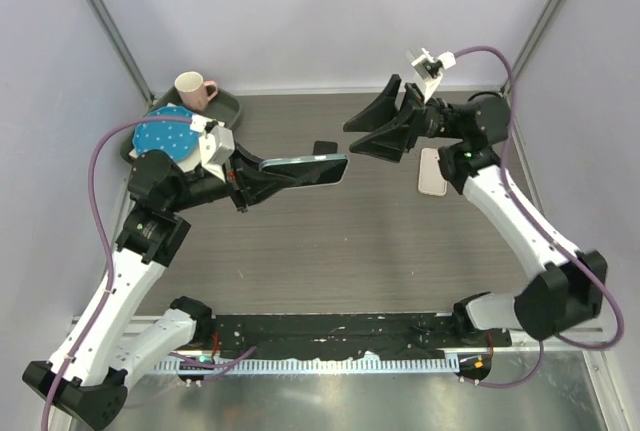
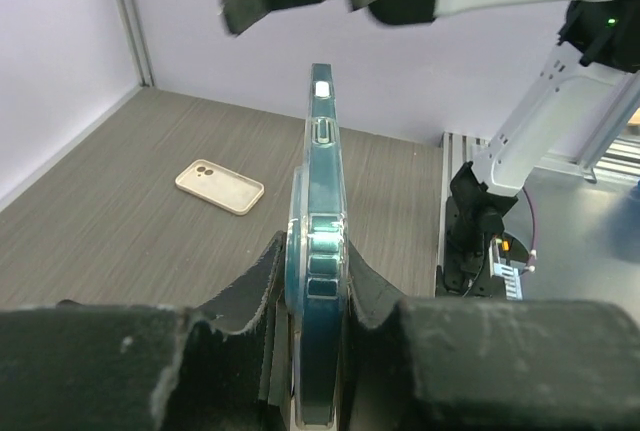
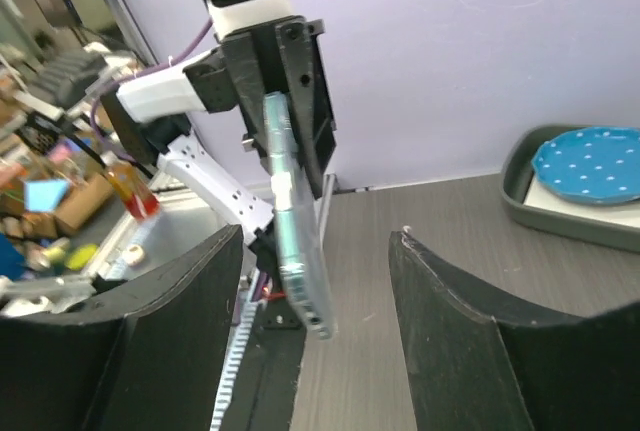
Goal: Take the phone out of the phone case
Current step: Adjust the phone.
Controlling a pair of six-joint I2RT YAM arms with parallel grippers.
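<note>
A teal phone in a clear case (image 1: 308,168) is held edge-up above the table's middle by my left gripper (image 1: 268,179), which is shut on its left end. In the left wrist view the cased phone (image 2: 318,201) stands edge-on between the pads (image 2: 255,286). My right gripper (image 1: 352,138) is open, hovering just beyond the phone's free right end without touching it. In the right wrist view the phone's end (image 3: 300,251) lies between my wide-open fingers (image 3: 440,291), nearer the left one.
A beige phone case (image 1: 432,171) lies flat on the table under the right arm, also in the left wrist view (image 2: 220,186). A small black piece (image 1: 324,147) lies near the phone. A dark tray (image 1: 228,109) at back left holds a blue dotted plate (image 1: 168,134) and a pink mug (image 1: 194,90).
</note>
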